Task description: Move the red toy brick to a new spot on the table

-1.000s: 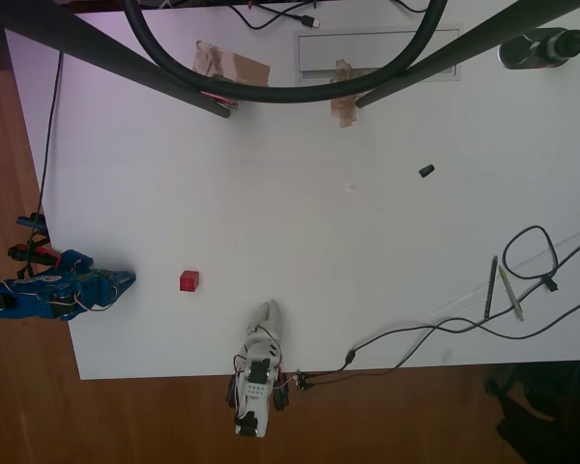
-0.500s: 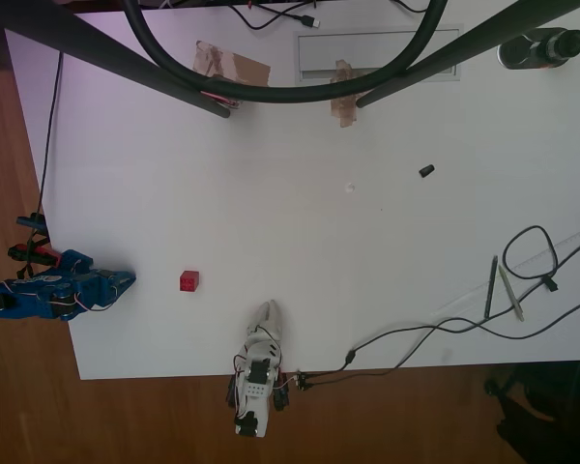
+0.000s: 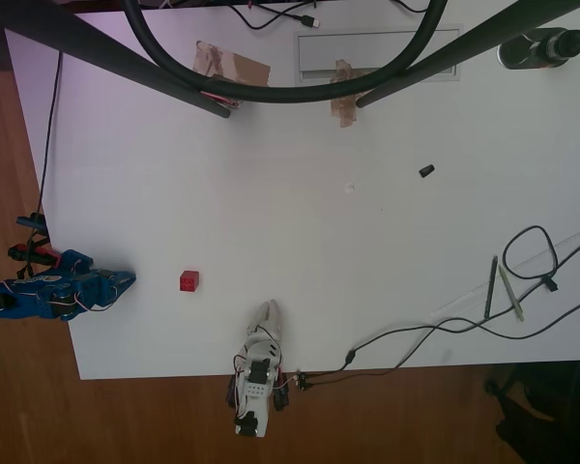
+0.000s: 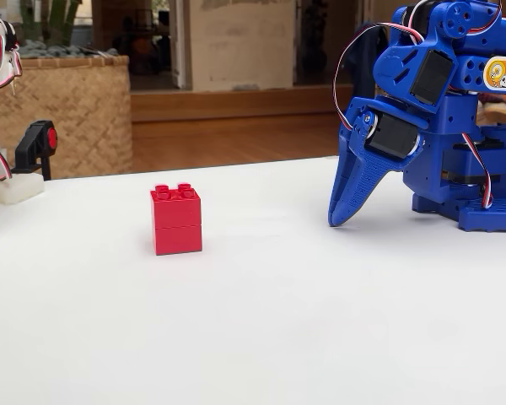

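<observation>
Red plastic toy brick [image 4: 176, 219] is sitting on the white worktop [image 4: 261, 329], apart from the blue fingers [image 4: 341, 215], which are resting closed and empty.

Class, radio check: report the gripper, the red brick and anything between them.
Gripper shut, tip down at the table, holding nothing. Red brick upright, apart from it. Nothing between them.

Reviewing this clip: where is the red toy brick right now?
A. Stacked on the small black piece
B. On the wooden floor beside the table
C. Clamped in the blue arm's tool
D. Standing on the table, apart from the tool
D: the red toy brick stands upright on the white table, with bare tabletop between it and the tool, whose tip points down beside it.
</observation>
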`<state>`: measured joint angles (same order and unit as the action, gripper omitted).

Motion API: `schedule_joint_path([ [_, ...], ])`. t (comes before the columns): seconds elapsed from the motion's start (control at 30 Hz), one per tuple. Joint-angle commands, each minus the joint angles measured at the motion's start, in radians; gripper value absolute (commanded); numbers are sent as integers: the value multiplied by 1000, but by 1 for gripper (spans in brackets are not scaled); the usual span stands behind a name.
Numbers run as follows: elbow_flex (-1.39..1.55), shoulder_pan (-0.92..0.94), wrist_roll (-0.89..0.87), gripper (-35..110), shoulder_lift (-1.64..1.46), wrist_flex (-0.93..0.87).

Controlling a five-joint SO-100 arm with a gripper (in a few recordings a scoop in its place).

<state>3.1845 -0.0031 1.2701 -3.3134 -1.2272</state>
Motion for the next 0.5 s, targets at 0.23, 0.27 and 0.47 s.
schedule_joint_path([
  [0.23, 37, 5, -6, 0, -26, 15],
  [0.27, 37, 5, -6, 0, -26, 15],
  [0.47, -91, -20, 66, 0, 28, -5],
])
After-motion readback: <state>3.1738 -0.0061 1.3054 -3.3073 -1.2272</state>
